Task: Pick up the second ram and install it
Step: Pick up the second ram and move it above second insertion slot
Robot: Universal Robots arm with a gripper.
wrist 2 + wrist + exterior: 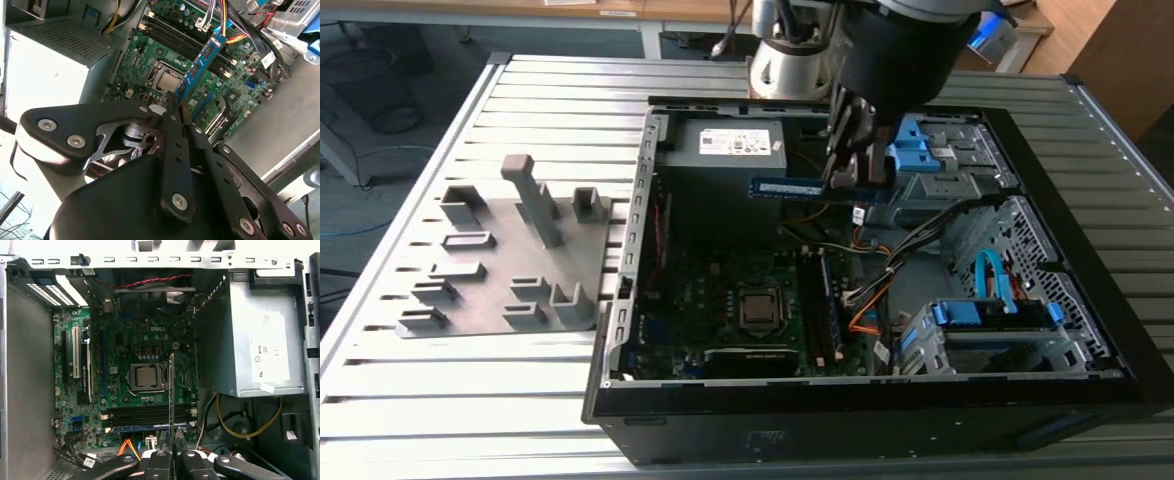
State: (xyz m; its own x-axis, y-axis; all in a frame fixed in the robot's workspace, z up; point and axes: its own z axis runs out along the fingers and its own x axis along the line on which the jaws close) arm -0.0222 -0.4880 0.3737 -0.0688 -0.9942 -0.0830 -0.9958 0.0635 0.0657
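Exterior view first: long, narrow blue-green memory stick with black chips and a pale label (787,188), held level in mid-air over the open case, poking out on both sides of the black two-finger gripper (843,180). Pinched near its middle, fingers closed flat on both faces, nothing else in the grip. Clear of everything below, touching neither board nor slots. Just in front of the grey boxy power supply (720,150), above the green motherboard (720,300).

Second wrist view: same memory stick (202,57) reaching out from the gripper (175,104), slanting across the long black memory slots (185,42) rather than along them.

First wrist view: memory stick edge-on (171,390), rising from the gripper (173,445), crossing the memory slots (145,415) roughly at a right angle, just beside the square silver processor socket (145,376). Similar blue stick (150,427) lying along the slot row, apparently seated.

Step, as judged: pick done, carried over the board, install not yet begun. Likely calls for turning the stick parallel with a free slot, matching the notch, then pressing straight down; risk of jamming if skewed.

Further out: black tower case (881,400); grey plastic fixture plate with upright pegs (494,260) well apart at the exterior view's left, on the ribbed metal table (454,420).
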